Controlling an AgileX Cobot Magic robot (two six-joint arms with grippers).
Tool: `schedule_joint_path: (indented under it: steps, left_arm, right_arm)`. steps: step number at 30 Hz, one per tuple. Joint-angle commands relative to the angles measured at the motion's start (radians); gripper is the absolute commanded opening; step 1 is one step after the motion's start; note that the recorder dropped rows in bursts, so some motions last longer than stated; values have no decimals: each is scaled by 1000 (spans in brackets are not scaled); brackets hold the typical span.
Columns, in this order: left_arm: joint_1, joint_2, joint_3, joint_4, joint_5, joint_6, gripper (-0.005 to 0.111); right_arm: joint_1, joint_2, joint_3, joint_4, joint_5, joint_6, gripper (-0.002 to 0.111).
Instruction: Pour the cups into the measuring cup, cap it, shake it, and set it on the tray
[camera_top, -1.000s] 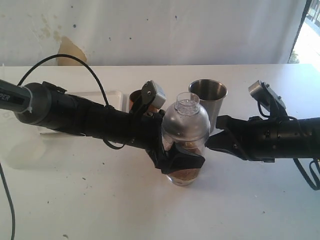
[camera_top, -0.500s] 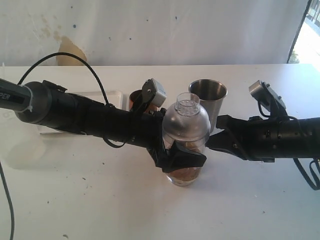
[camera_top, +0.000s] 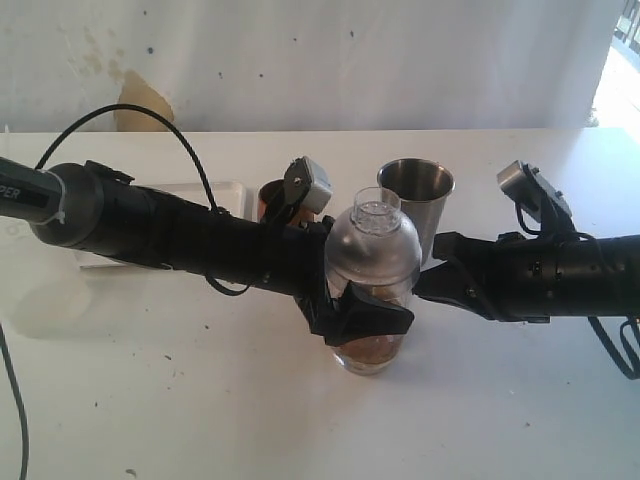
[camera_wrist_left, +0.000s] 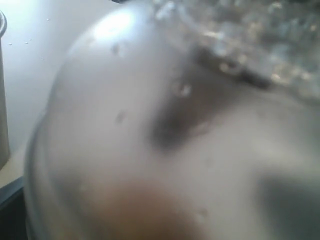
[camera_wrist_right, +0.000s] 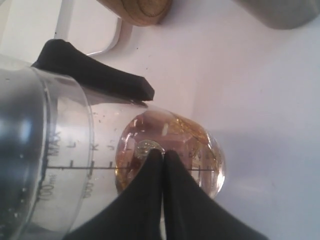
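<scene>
The measuring cup (camera_top: 375, 352) stands at the table's middle with brown liquid in its base, its graduation marks showing in the right wrist view (camera_wrist_right: 70, 155). The clear dome cap (camera_top: 372, 245) sits on top and fills the left wrist view (camera_wrist_left: 150, 125). My left gripper (camera_top: 372, 318) is open around the cup's body, one black finger (camera_wrist_right: 95, 75) lying against its wall. My right gripper (camera_wrist_right: 162, 152) is shut and empty, its tips close beside the cup's upper body. Behind the measuring cup stand the steel tumbler (camera_top: 415, 195) and the wooden cup (camera_top: 268, 198).
The white tray (camera_top: 225, 190) lies at the back left, partly hidden behind my left arm; its rim (camera_wrist_right: 117, 35) shows beside the wooden cup (camera_wrist_right: 137, 10). The steel tumbler (camera_wrist_right: 280, 12) is close to my right arm. A white wall backs the table.
</scene>
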Motion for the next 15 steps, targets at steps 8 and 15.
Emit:
schedule_joint_path:
  steps: [8,15]
  left_arm:
    - [-1,-2,-4,-8,-21,-1,5]
    - [-1,-2,-4,-8,-63,1,0]
  right_arm:
    - [0,0,-4,-5,16,-19,0]
    - [0,0,-4,-2,10,-92,0]
